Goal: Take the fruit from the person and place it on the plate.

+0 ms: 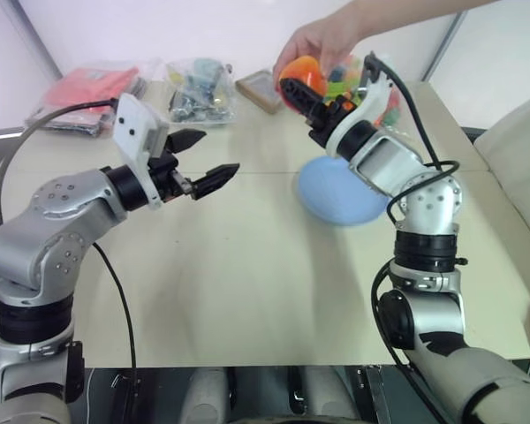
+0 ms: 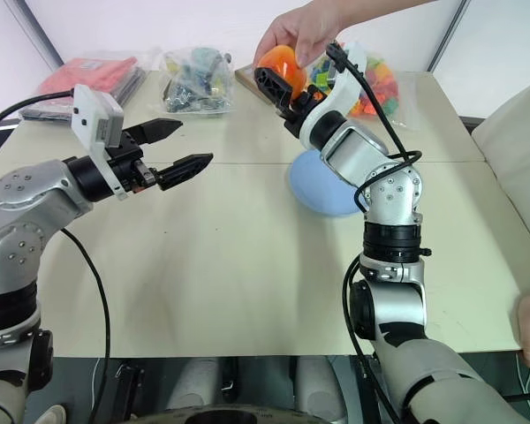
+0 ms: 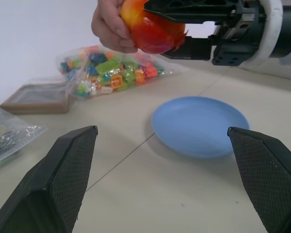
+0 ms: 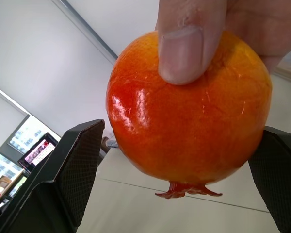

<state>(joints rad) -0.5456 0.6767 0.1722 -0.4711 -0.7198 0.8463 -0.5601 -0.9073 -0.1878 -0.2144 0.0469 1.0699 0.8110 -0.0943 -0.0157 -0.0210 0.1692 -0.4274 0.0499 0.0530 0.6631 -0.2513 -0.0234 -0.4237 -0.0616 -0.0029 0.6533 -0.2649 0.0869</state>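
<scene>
Above table (image 1: pixel 247 291), fruit (image 4: pixel 186 109) is held by hand (image 2: pixel 305 35) between wide-open, empty right claw (image 4: pixel 177 160); closing off-centre could squeeze it out, missing plate (image 3: pixel 199 125) below.

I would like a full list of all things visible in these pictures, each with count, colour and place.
fruit: one, red-orange, in the person's hand, between the right pincer's open fingers
plate: one, light blue, on the table below the fruit
bag of blocks: one, multicoloured, behind the plate
clear bag: one, dark contents, far table edge
red packet: one, far left corner
flat box: one, brown, beside the blocks
table: one, beige
hand: one, holding the fruit
left pincer: black, open, over the table
right pincer: black, open, around the fruit
</scene>
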